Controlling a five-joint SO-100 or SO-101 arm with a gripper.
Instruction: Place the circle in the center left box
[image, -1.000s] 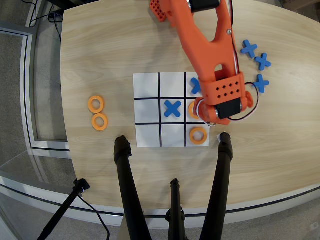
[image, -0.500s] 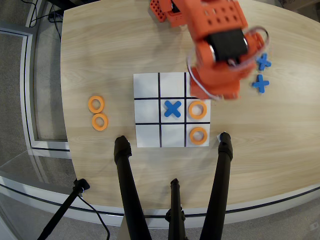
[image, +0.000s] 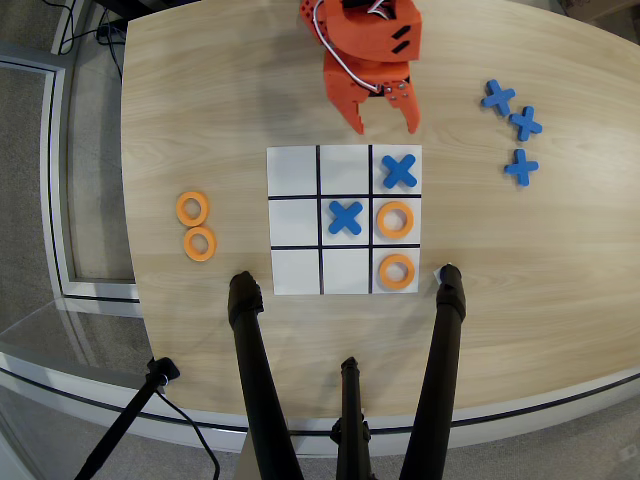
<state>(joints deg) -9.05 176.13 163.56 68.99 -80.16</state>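
The white 3x3 board lies in the middle of the wooden table. An orange ring lies in the middle cell of the board's right column. A second ring lies in the bottom right cell. Blue crosses sit in the top right cell and the central cell. My orange gripper hovers just above the board's top edge, over the right column. Its jaws are apart and hold nothing.
Two spare orange rings lie left of the board. Three blue crosses lie at the upper right. Black tripod legs stand at the table's front edge.
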